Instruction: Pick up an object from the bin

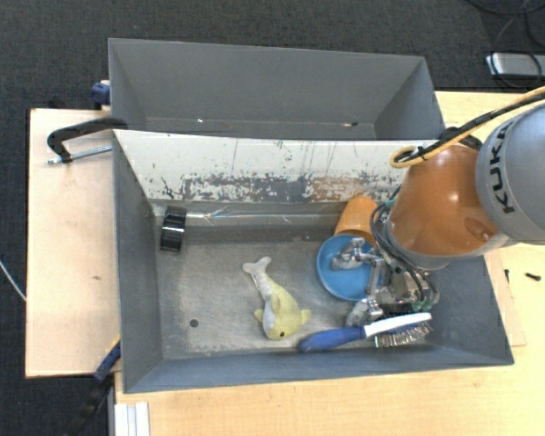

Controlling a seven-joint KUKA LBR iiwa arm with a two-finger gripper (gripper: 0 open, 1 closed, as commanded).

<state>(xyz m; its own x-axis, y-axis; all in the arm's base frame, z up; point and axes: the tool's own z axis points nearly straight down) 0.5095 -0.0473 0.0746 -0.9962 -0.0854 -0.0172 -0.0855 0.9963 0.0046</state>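
— While looking down into the grey bin (141,280), asking first about the tool (371,291): where?

— Hangs low in the front right part, under the arm's orange cover (436,212). Sits at the right rim of a blue bowl (336,275), touching it or just beside it; cannot tell which.

— Open or closed?

— Cannot tell. Too much metal and cable bunched together there to read the opening. Cannot make out anything held in it either.

— And closest to it, apart from the bowl?

— A brush (363,332), lying flat along the front wall just below the tool: blue handle pointing left, white head with grey bristles to the right, directly under the metal parts. Looks like touching, though hard to say for sure.

— Behind?

— An orange cup (356,216), near the back wall, partly hidden by the cover, just behind the blue bowl.

— Further left?

— A soft toy fish (274,305), white tail and yellow head, lying on the bin floor near the tip of the brush handle, apart from the bowl. Then a black roll (173,230) in the back left corner, well apart from everything else.
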